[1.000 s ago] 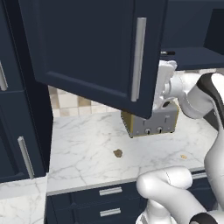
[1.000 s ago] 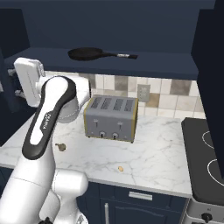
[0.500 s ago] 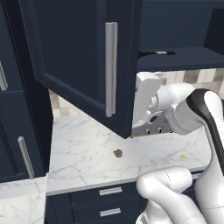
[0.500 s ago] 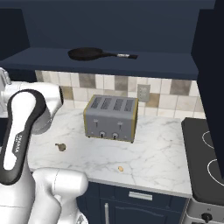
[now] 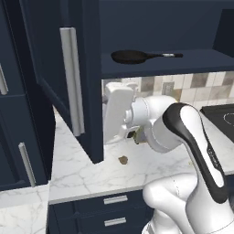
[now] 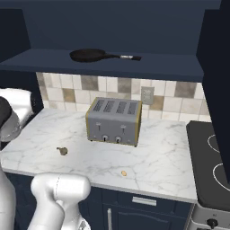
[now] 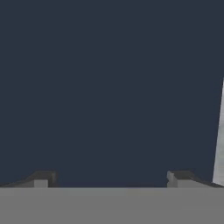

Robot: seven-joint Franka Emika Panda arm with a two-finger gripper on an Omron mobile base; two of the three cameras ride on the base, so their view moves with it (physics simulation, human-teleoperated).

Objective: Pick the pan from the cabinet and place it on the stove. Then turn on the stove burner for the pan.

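The black pan point(image 5: 132, 56) point(image 6: 92, 55) lies on the navy shelf of the open cabinet point(image 5: 183, 64), its long handle pointing right. The cabinet's left door point(image 5: 59, 77) stands swung wide to the left, with a silver bar handle point(image 5: 72, 82). My white hand point(image 5: 116, 114) sits below the shelf, right against the inner side of that door. In the hand view my gripper point(image 7: 109, 179) is open, its fingertips point(image 7: 41, 178) wide apart and facing the navy door panel point(image 7: 109, 87), nothing between them. The black glass stove point(image 6: 211, 166) point(image 5: 219, 116) lies at the right of the counter.
A silver four-slot toaster point(image 6: 114, 120) stands on the marble counter point(image 6: 157, 157) under the shelf. A small brown bit point(image 6: 63, 151) point(image 5: 122, 160) and a crumb point(image 6: 123, 173) lie on the counter. The right cabinet door point(image 6: 220, 67) hangs open above the stove. Navy drawers point(image 5: 109, 212) run below.
The left cabinet door has swung further open to the left, uncovering the shelf and pan in the left base view. My arm has swept left with it. The gripper stayed open.
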